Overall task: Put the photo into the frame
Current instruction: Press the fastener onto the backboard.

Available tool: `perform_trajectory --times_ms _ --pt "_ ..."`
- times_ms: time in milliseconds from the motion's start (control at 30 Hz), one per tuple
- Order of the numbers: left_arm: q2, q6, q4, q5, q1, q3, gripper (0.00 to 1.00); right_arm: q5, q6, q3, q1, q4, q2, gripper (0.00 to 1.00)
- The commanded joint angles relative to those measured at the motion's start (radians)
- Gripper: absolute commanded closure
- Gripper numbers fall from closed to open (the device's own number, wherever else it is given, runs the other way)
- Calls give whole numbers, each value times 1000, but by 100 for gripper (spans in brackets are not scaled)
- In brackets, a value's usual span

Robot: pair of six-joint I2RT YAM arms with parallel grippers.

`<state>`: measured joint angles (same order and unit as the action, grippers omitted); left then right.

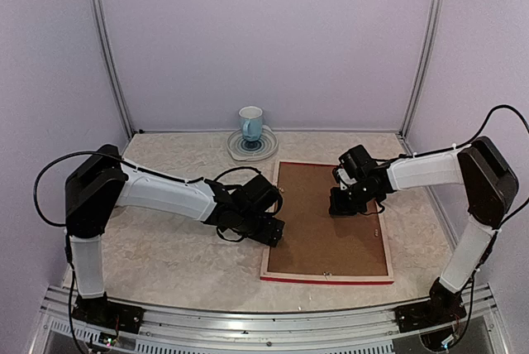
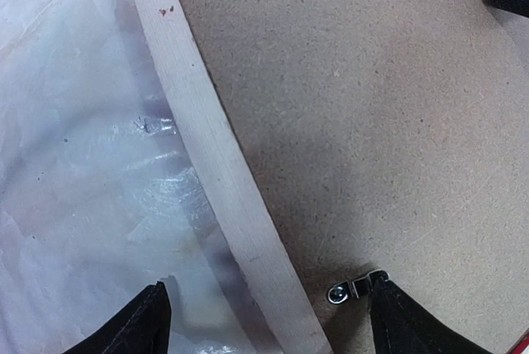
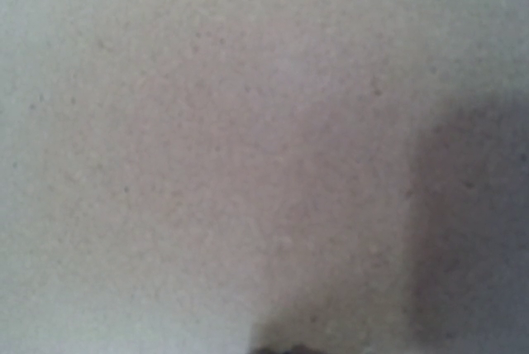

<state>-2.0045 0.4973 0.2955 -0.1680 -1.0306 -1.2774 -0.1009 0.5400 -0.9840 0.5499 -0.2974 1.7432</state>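
Note:
The frame (image 1: 270, 226) lies face down at the middle right of the table, pale wood rails up and a red edge along its near side. A brown backing board (image 1: 322, 234) fills it. The photo is hidden. My left gripper (image 1: 274, 233) is open and straddles the frame's left rail (image 2: 215, 172). One finger (image 2: 136, 325) is over the table, and the other (image 2: 413, 325) sits on the board beside a small metal clip (image 2: 351, 289). My right gripper (image 1: 344, 205) is shut, tips down on the board's far part (image 3: 248, 147). Only a dark tip shows in its own blurred view.
A blue and white mug (image 1: 250, 122) stands on a round plate (image 1: 266, 150) at the back of the table, just beyond the frame's far left corner. Shiny plastic film (image 2: 83, 164) covers the table. Walls and metal posts close in the sides.

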Motion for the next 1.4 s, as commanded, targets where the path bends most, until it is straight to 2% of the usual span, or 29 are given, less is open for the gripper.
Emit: perform_trajectory --times_ms 0,667,800,1100,1367 --pt "58 1 -39 37 15 9 18 15 -6 -16 10 -42 25 90" --pt "-58 4 16 26 -6 -52 18 21 -14 -38 11 -64 30 90" --pt "-47 7 9 9 -5 -39 18 22 -16 -41 11 -63 34 90" --pt "49 40 -97 70 17 11 18 22 -16 -39 11 -60 39 90" --pt "17 93 -77 41 31 -10 18 20 -14 -33 10 -55 41 90"
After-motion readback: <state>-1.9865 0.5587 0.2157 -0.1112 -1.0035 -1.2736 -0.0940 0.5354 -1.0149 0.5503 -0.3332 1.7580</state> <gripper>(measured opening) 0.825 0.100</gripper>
